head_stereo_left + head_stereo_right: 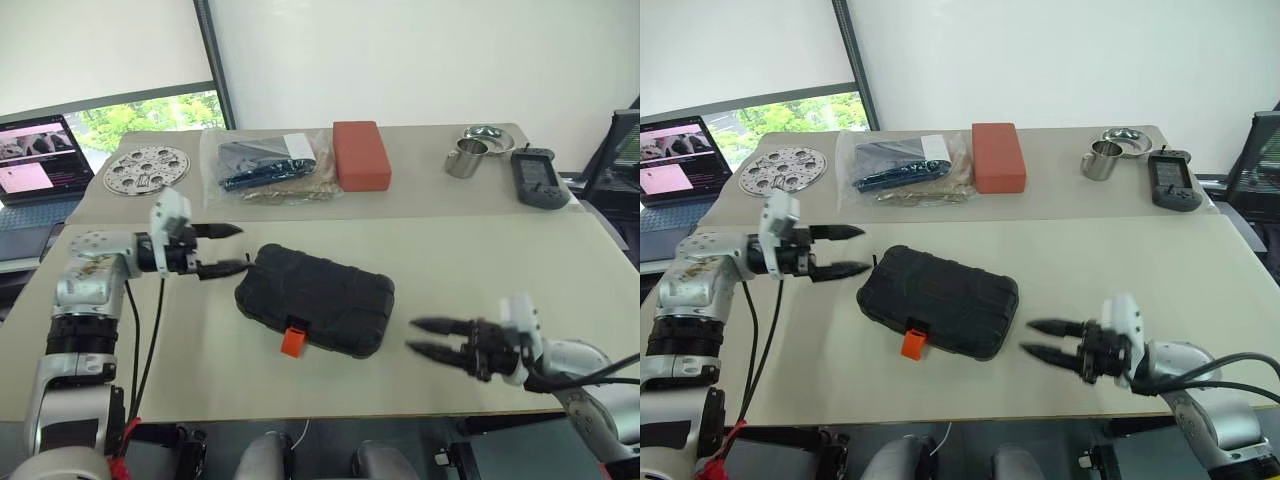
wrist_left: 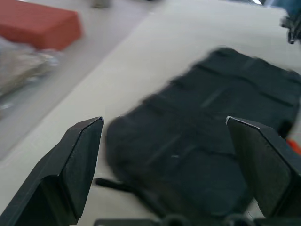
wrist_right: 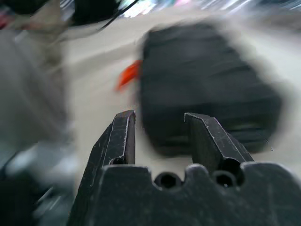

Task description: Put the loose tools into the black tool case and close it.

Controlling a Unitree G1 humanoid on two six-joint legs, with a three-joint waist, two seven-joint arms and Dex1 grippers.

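The black tool case (image 1: 315, 300) lies shut in the middle of the near table, its orange latch (image 1: 292, 341) facing the front edge. My left gripper (image 1: 243, 248) is open at the case's left end, fingertips close to its corner and nothing between them. In the left wrist view the case (image 2: 202, 141) lies just beyond the spread fingers (image 2: 80, 150). My right gripper (image 1: 411, 335) hovers a short way off the case's right end, pointing at it, open and empty. The right wrist view has the case (image 3: 202, 94) ahead of its fingers (image 3: 120, 136). The loose tools are out of view.
On the far table lie a clear bag with dark contents (image 1: 262, 163), a red-brown block (image 1: 361, 153), a steel cup (image 1: 466, 158), a metal bowl (image 1: 488, 136) and a grey handheld device (image 1: 537, 178). A perforated round plate (image 1: 146, 168) and a laptop (image 1: 40, 155) are at the far left.
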